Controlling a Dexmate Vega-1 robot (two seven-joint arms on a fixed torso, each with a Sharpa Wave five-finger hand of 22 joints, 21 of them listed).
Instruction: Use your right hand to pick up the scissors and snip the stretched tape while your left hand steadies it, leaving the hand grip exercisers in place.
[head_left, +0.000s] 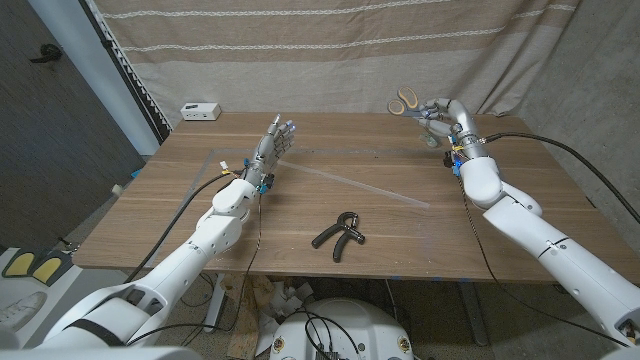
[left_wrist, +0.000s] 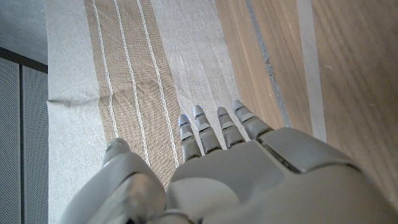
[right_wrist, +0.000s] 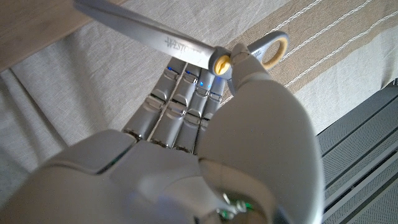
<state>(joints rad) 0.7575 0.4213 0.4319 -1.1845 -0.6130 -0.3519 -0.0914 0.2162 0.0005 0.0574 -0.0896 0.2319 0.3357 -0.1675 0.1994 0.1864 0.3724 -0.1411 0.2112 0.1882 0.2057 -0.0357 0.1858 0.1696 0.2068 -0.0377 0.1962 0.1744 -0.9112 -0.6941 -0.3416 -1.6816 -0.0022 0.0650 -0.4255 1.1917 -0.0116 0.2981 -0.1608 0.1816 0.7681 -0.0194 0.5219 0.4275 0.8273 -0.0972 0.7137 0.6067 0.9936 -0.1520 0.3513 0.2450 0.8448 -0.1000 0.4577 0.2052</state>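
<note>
Over at the far right of the table (head_left: 150, 215), the right hand (head_left: 441, 117) holds the one pair of scissors (head_left: 406, 100) up in the air, fingers curled around the blades near the pivot, tan handle loops sticking out toward the curtain (head_left: 340, 60). The left hand (head_left: 273, 145) stands with fingers straight and together, holding nothing, just beside the strip of tape (head_left: 370, 187), which runs diagonally. One hand grip exerciser (head_left: 340, 233) lies nearer the front edge.

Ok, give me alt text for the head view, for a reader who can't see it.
The robot's right hand holds scissors raised above the far right corner of a wooden table. The left hand reaches out open near one end of a clear strip of tape running across the table, with a black hand grip exerciser near the front edge.
</note>
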